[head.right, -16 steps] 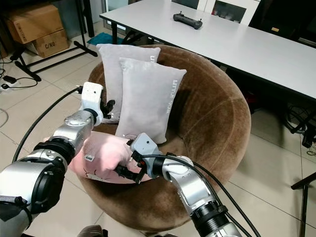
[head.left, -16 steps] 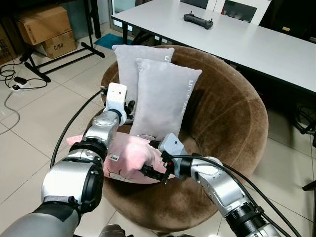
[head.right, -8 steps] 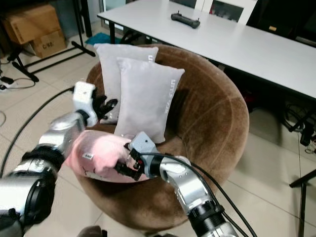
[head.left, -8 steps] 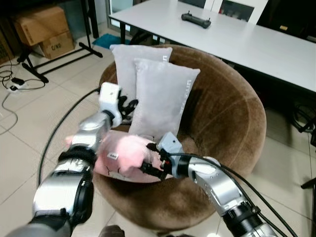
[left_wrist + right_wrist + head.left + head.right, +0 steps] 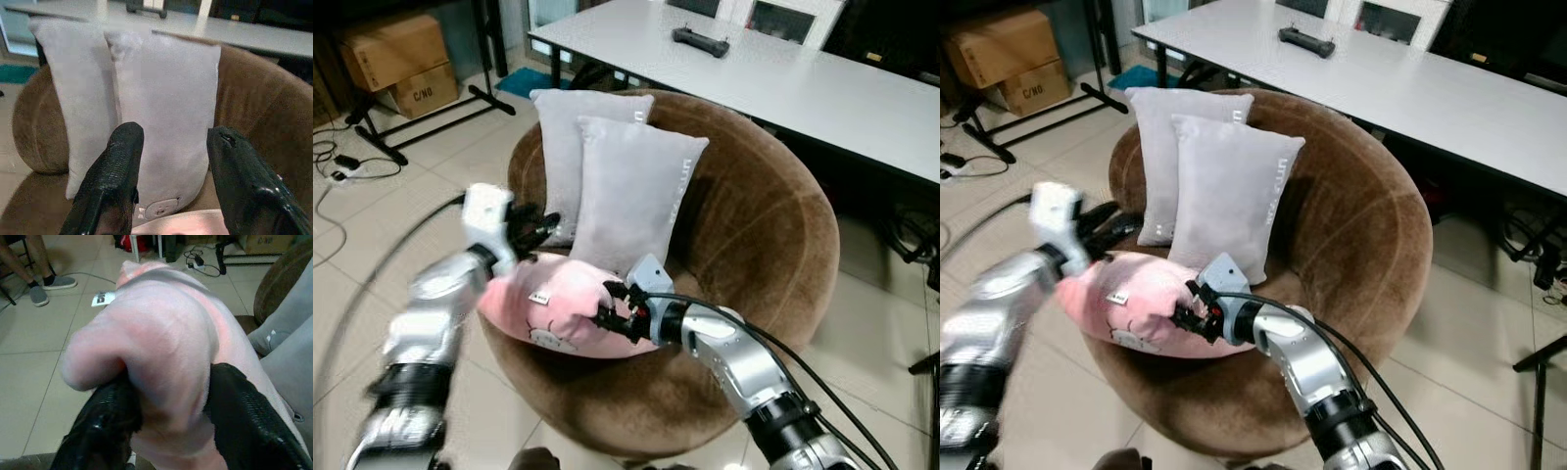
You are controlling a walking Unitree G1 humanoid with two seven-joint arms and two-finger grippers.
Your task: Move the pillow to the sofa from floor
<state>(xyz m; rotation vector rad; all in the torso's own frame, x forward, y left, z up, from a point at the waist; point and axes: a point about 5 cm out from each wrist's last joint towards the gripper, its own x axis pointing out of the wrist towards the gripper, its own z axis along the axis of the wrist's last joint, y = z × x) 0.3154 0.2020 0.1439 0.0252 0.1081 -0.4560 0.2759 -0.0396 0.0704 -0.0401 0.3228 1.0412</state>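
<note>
**Two jaws, one soft pillow on the sofa's edge**

One pink pillow [image 5: 563, 308] lies on the front of the round brown sofa [image 5: 754, 255], at about 7 o'clock on the seat, with part of it hanging past the rim over the tiled floor [image 5: 372, 245]. Behind it, toward 11 o'clock, two grey cushions [image 5: 631, 201] lean upright against the backrest.

The right jaws [image 5: 615, 315] are still well apart around a bunched fold of the pillow at its near corner; in the right wrist view the fabric bulges out between the two black fingers [image 5: 239, 416]. The left jaws [image 5: 530, 230], blurred in the head views, stand apart and hold nothing, just above the pillow's far end; in the left wrist view they frame the grey cushions.

The pillow looks light, limp and plush. It folds where pinched, so a single pinch will let the free end droop and drag. The cover seems grippy rather than slick, and nothing about it is fragile. The better hold is probably a deep pinch of stuffing at a corner or seam, with the other jaws pushing the overhanging end inward, toward 12 o'clock.

The white bench [image 5: 822, 88] behind the sofa carries a black controller [image 5: 699, 39].
</note>
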